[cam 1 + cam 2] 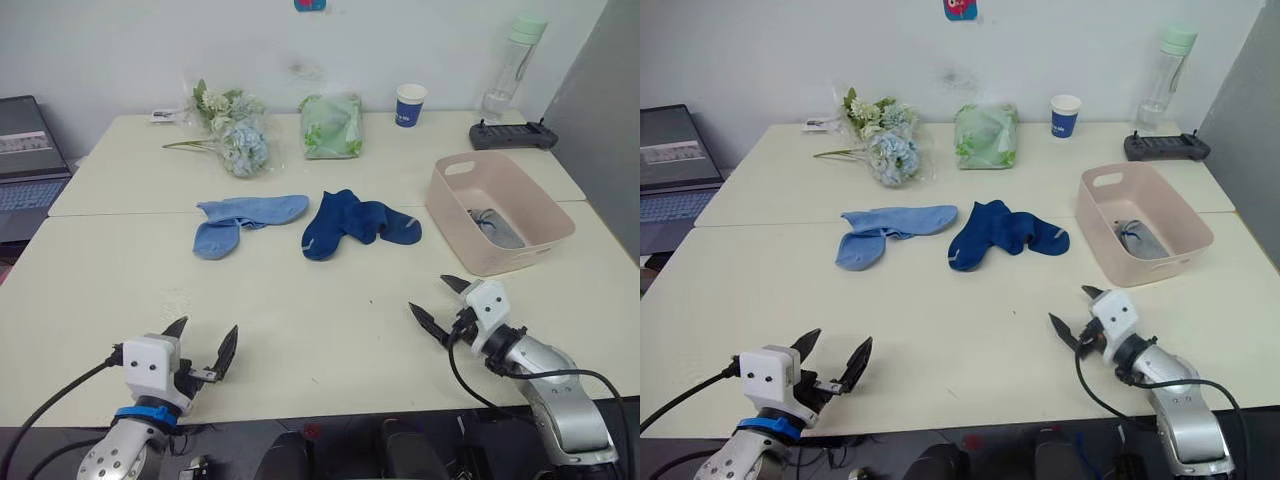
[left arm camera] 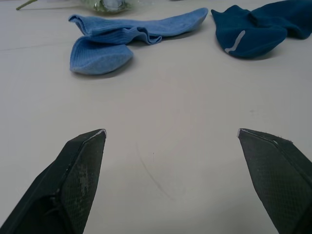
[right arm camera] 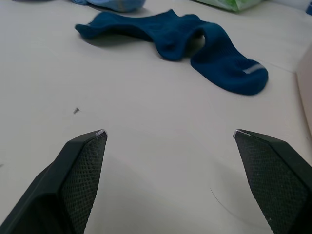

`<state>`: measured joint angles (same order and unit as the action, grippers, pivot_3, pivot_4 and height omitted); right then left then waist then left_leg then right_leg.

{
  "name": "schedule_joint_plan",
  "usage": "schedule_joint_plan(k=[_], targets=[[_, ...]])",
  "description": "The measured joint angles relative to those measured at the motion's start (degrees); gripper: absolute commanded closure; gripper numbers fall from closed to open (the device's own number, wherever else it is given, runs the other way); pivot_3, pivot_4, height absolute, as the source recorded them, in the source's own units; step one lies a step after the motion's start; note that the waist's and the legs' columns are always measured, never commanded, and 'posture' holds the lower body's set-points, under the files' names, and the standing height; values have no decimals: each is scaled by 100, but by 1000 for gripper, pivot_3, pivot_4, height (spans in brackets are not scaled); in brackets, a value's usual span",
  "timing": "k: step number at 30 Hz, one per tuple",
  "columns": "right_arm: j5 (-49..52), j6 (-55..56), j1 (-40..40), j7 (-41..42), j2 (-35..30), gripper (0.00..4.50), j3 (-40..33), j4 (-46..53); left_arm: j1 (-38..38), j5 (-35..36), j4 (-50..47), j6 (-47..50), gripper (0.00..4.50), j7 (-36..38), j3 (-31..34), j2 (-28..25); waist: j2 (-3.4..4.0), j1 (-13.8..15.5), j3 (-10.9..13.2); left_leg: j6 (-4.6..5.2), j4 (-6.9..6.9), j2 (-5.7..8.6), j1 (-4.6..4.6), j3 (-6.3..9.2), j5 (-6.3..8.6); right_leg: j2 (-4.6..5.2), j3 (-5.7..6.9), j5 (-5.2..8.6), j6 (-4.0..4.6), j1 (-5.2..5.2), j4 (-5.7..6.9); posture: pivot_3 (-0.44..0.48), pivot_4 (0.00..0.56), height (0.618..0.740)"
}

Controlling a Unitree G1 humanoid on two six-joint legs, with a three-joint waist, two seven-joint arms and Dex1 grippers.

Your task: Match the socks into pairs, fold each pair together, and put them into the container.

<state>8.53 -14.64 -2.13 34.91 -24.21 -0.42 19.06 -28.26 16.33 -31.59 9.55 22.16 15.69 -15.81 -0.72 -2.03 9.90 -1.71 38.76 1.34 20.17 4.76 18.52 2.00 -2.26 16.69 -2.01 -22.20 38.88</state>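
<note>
Both grippers hover low over the near edge of the cream table (image 1: 300, 330). Left gripper (image 1: 205, 345): jaws spread wide, nothing between them; black fingers (image 2: 78, 175) show a fine mesh texture, tapering to points. Right gripper (image 1: 440, 300): jaws likewise apart and empty.

Light blue socks (image 1: 245, 220) lie mid-table, left of centre, soft ribbed knit, overlapped so that where one ends and the other begins is hard to make out. Dark navy socks (image 1: 355, 222) lie just right of them, apart from the blue ones, bunched together; one toe carries a small grey stripe.

Pink tub (image 1: 540, 215) sits far right, smooth plastic, rounded corners, a slot handle in its far wall. Inside it a grey folded item (image 1: 492, 225) rests on the floor; the near wall hides part of it, so I cannot tell whether it is one sock or two.

Along the far edge: bunch of pale flowers (image 1: 235, 135), green crinkly bag (image 1: 332, 125), blue paper cup (image 1: 410, 104), clear bottle (image 1: 510, 65) with green cap, black controller (image 1: 513, 135). Laptop (image 1: 25, 160) at far left, cut off by the frame.
</note>
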Motion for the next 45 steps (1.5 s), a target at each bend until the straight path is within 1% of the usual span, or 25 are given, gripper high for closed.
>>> schedule_joint_plan(k=[2,6,10,13,15,16,18,22,28,33,38,41,42,45], targets=[[148,-278,253,105,-41,33,106,0,191,-3,1,90,0,83,-57,-204,-2,19,1,0,0,-1,-6,2,-1,-5,0,0,0,4,4,0,150,740],[355,-694,945,284,-47,33,403,40,966,-192,19,315,0,315,-447,-746,-6,37,-1,-1,1,0,-7,7,-2,-20,3,-2,0,5,7,0,150,740],[415,-979,1387,287,-48,33,441,44,2035,-418,458,632,0,355,-997,-850,-11,62,-4,-2,3,5,-1,7,-2,-16,4,-4,-4,1,4,0,150,740],[440,-1081,1452,296,-56,33,463,45,2665,-600,889,763,0,331,-1363,-813,-14,51,-6,-2,3,3,-2,6,-2,-4,4,-4,-4,-1,5,0,150,740],[465,-1140,1454,300,-57,33,475,35,3135,-745,1329,760,0,244,-1512,-681,-14,52,-6,-2,4,2,-1,8,-2,-4,6,-5,-4,-4,8,0,150,740],[470,-1162,1459,295,-61,33,473,26,3472,-868,1680,752,0,212,-1647,-626,-14,52,-6,-2,4,3,-1,8,-2,-4,7,-5,-4,-3,9,0,150,740],[472,-1168,1471,276,-63,33,478,16,3908,-1061,2164,736,0,195,-1836,-545,-14,51,-6,-2,4,3,-2,6,-3,-4,8,-6,-5,-4,10,0,150,740],[453,-1211,1476,166,-55,33,464,-15,4621,-1291,3144,676,0,145,-2129,-272,-15,53,-6,-4,8,4,9,7,-4,-3,10,-7,-7,-10,8,0,150,740],[454,-1277,1432,-21,-20,33,430,-5,5107,-1452,3897,257,0,248,-2412,-66,-15,42,-6,-15,8,2,15,12,-10,1,9,-7,-7,-15,8,0,150,740],[453,-1340,1334,-127,-9,33,427,116,5409,-1731,4515,36,0,245,-2554,-12,-16,41,-6,-14,10,5,16,12,-9,0,8,-8,-9,-15,8,0,150,740],[453,-1356,1304,-165,-8,33,427,116,5613,-1790,4847,-157,0,376,-2673,140,-16,48,-6,-18,11,7,21,13,-11,3,9,-8,-9,-17,6,0,150,740],[448,-1356,1302,-190,-4,0,428,116,5708,-1895,5051,-250,573,357,-2718,242,-16,48,-6,-18,11,7,21,15,-11,3,10,-8,-9,-17,7,0,150,740],[445,-1356,1302,-210,0,0,429,116,5738,-1922,5095,-257,834,350,-2725,264,-16,48,-6,-16,11,7,21,16,-11,3,11,-8,-9,-17,8,0,150,740],[440,-1356,1302,-241,4,0,431,116,5787,-1989,5200,-282,1845,296,-2730,318,-16,45,-6,-16,11,7,20,16,-11,2,10,-8,-10,-17,8,0,150,740]])
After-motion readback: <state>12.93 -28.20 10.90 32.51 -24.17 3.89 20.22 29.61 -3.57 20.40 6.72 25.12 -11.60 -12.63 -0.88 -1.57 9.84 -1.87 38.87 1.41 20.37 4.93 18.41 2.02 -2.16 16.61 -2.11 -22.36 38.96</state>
